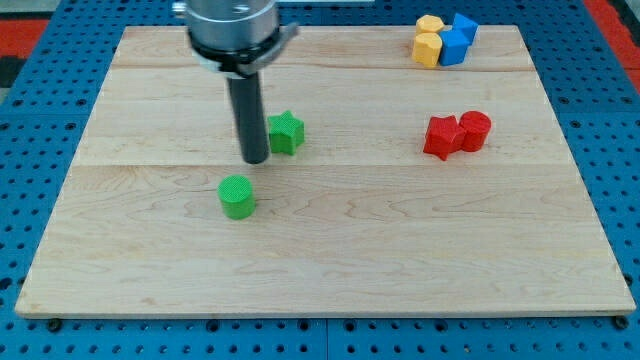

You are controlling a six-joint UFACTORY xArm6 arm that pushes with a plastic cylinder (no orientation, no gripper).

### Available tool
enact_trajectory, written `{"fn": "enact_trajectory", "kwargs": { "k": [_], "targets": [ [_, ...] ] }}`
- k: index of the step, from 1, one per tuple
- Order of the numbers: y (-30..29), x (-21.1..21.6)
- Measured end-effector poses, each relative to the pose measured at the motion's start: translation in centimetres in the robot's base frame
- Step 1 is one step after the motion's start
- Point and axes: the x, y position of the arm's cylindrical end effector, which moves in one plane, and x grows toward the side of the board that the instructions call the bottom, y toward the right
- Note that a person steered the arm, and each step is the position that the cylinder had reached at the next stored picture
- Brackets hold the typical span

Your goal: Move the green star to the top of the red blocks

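1. Board (330, 240): pale wood planks, visible grain, sitting on a blue pegboard (40, 120). Biggest thing in view.
2. Rod (246, 115): dark, smooth, straight, hanging from a metal collar at the view's top. No claw on this rig, so no wide/narrow state and nothing held; it only pushes. My tip (255, 160) is down on the board.
3. Red blocks (458, 134): two touching, well to the view's right of my tip. One looks like a star, the other rounder; ribbed plastic-looking faces.
4. Yellow/blue cluster (444, 40): two yellow and two blue chunky pieces packed together, far up-right of my tip. Not part of the job.
5. Green star (286, 132): just right of my tip and slightly up, touching or nearly so; can't tell which. Ridged sides.
6. Green cylinder (237, 196): just below my tip, slightly left, apart from it.
7. Step, my read: start of the push, tip on the star's left side. Star is nowhere near target yet.
8. Next move needs a long shove to the view's right, angled upward so the star ends above the reds without hitting them.
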Motion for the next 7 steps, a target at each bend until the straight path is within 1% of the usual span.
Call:
{"fn": "enact_trajectory", "kwargs": {
  "k": [1,2,3,4,5,6,7],
  "targets": [
    [-0.8,-2.5],
    [3.6,-3.9],
    [10.4,-4.0],
    [12.9,-3.9],
    [11.1,-2.3],
    [10.1,0.7],
    [13.3,1.5]
  ]
}}
